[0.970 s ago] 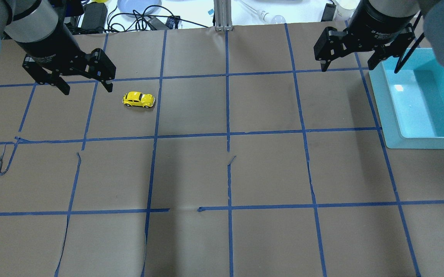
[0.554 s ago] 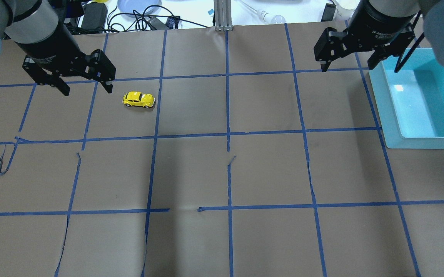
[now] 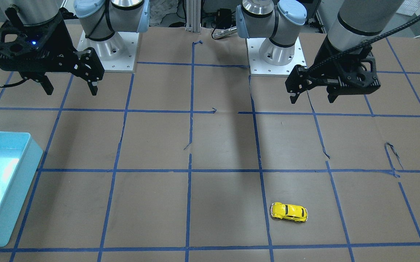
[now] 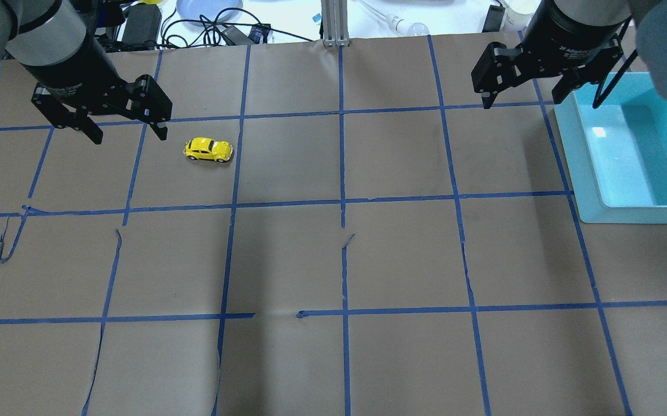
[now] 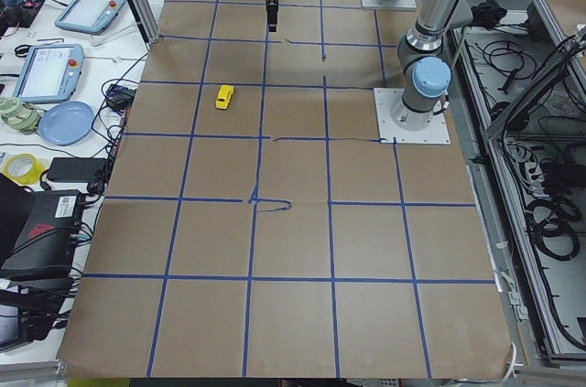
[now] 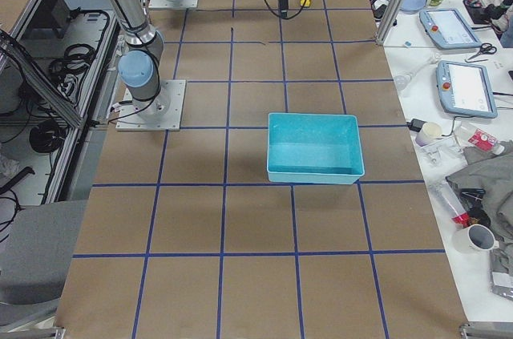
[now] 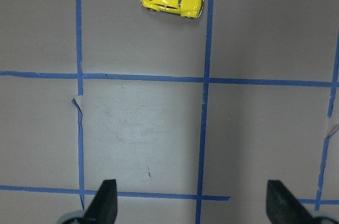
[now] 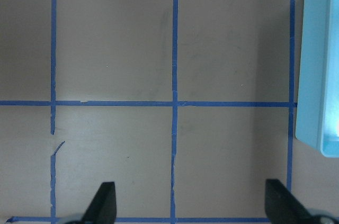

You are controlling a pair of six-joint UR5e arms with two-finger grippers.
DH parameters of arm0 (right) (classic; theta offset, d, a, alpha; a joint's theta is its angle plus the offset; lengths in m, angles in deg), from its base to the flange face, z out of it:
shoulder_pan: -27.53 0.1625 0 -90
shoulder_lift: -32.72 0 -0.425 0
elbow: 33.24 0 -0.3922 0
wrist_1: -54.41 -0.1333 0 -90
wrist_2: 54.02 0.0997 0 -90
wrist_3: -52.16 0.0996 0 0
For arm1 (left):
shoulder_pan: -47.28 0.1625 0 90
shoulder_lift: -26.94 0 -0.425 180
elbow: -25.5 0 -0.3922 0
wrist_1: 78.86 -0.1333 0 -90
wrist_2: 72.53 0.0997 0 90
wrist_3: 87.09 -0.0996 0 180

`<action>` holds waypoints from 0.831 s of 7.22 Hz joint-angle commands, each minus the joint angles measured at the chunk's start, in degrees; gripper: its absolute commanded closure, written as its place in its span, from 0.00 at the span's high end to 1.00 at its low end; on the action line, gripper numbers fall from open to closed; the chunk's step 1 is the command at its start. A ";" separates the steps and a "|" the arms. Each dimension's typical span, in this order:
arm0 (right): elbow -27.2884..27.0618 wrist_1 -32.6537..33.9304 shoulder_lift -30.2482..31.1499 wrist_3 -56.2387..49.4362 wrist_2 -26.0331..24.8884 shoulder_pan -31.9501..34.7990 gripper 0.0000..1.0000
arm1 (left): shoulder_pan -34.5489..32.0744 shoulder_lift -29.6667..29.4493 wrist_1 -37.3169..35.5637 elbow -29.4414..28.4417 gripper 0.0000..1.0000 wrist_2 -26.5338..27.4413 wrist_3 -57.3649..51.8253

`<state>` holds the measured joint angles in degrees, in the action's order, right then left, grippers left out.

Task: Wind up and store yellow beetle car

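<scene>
the left claw (image 4: 131,136) hangs above the worktop (image 4: 403,260), jaws spread wide with nothing between them. its wrist view shows both fingertips (image 7: 106,203) at the bottom edge and only taped brown paper in the gap. the car (image 4: 208,149) stands on its wheels near that claw, off toward the middle of the worktop and a little farther from the robot. it sits inside one taped square, close to a blue line and touching nothing. the right claw (image 4: 523,101) is just as wide and bare, well apart on the other side, just beside the bin (image 4: 570,162).

to my eye this is the reach for the first pick: the car is untouched, not yet wound, and far from the bin.

the next move looks to be the left claw's. it has to slide across until the car is centred between the jaws, come down, and close gently. in the wrist view the car lies lengthwise along the line between the fingertips, so the wrist probably wants a turn to pinch the sides rather than nose and tail. the toy is tiny and on wheels, so a crooked touch could roll it away. i cannot tell whether it winds by a key or by a pull-back.
</scene>
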<state>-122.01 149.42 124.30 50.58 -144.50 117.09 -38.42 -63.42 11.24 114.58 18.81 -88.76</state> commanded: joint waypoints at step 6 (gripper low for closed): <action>0.00 0.00 0.00 -0.26 0.04 0.00 1.00 | 0.01 0.00 -0.19 0.74 1.00 -0.02 0.00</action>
<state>-122.01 149.41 124.30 50.41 -144.46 117.09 -38.41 -63.41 11.05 115.30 18.76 -88.76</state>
